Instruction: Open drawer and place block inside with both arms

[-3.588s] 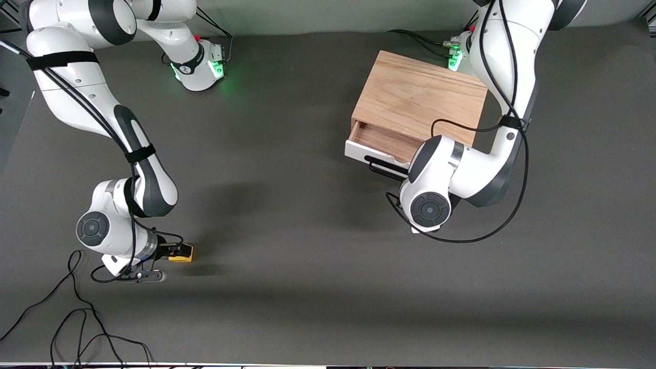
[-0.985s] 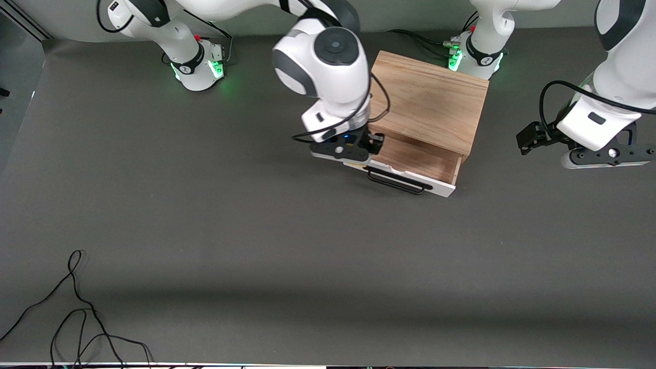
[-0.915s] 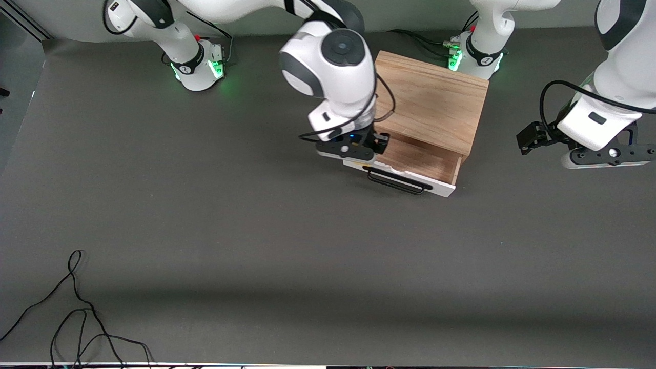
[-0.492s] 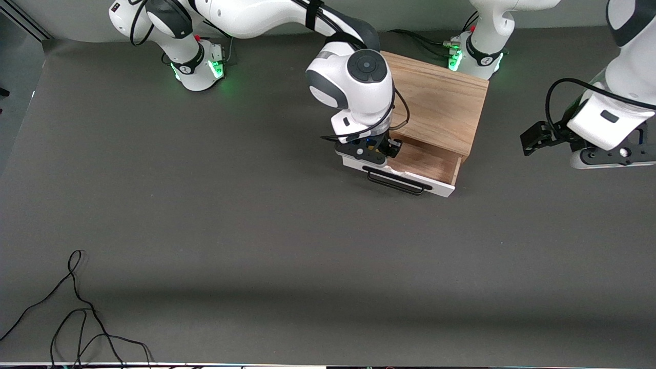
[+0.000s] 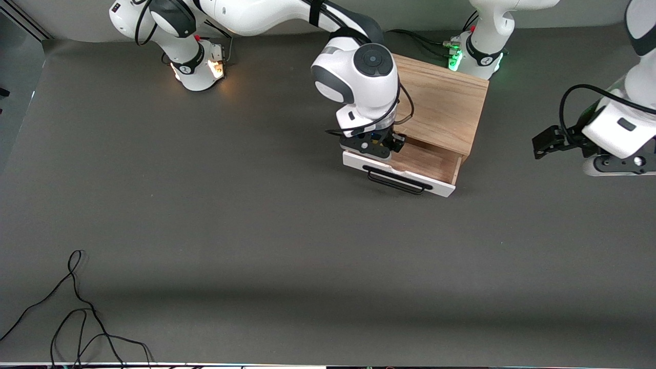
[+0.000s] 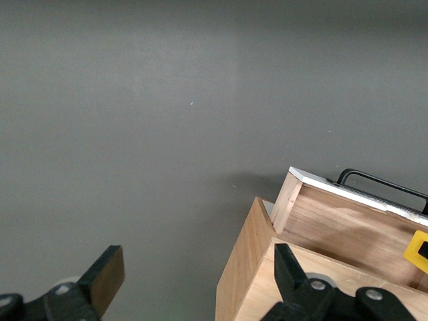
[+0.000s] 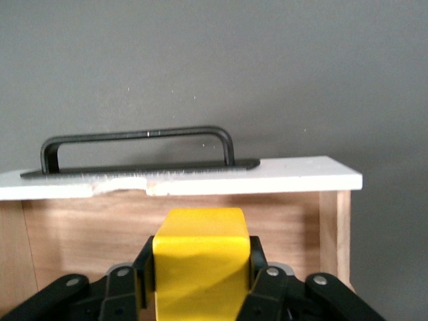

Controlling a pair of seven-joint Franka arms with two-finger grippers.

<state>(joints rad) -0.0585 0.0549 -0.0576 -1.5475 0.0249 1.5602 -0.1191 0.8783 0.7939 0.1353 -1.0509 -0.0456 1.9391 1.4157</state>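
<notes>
Since a second ago, right gripper (image 5: 382, 145) moves over the open drawer (image 5: 428, 163), fingers clamped on yellow block (image 7: 199, 257). Lower before release. Left gripper (image 6: 194, 281), spread, waits at three o'clock.

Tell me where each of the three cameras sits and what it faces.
Front view: high across the table, facing both arms; right gripper over the open drawer, left gripper waiting aside.
Left wrist view: on the left wrist, facing the table and the wooden box; its open fingers show.
Right wrist view: on the right wrist, above the drawer; fingers clamp the block.
All share the drawer's handle.
</notes>
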